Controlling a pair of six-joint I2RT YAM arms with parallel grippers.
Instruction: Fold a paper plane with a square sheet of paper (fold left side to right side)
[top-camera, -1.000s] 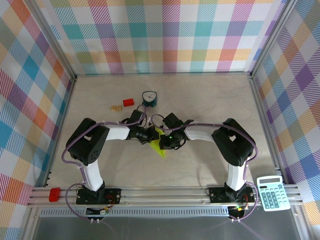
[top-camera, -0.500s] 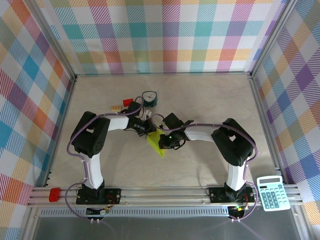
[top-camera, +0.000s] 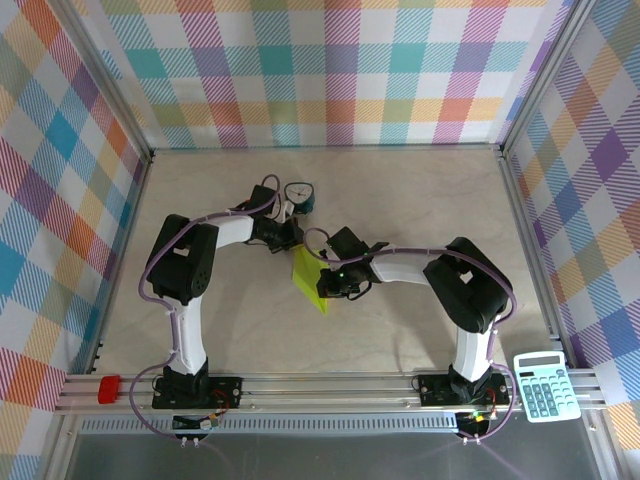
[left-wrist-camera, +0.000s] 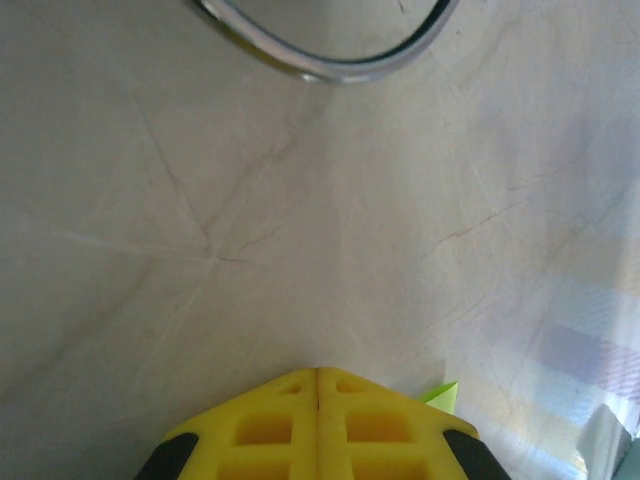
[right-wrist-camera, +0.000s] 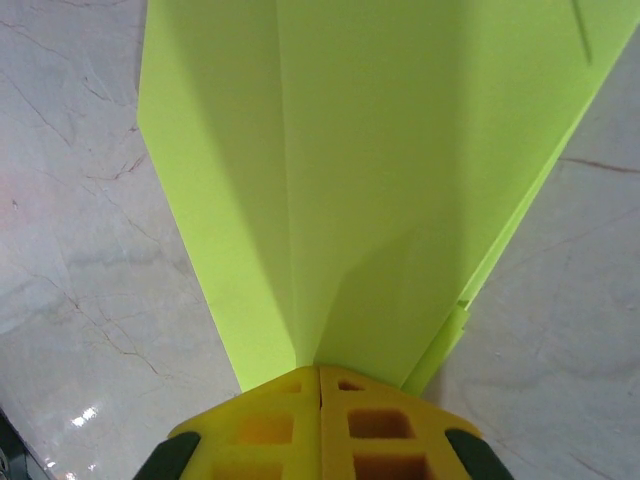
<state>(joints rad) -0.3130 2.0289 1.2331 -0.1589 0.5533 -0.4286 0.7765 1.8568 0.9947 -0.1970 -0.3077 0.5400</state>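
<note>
Left gripper withdrawn, clenched, right gripper clenched, pressing paper plane, nose pointing nearward

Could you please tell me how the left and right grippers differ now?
The right gripper has its fingers at the folded lime paper; the left gripper has them over bare table. The left gripper is by the teal clock; the right gripper is apart from it. Both are shut.
</note>
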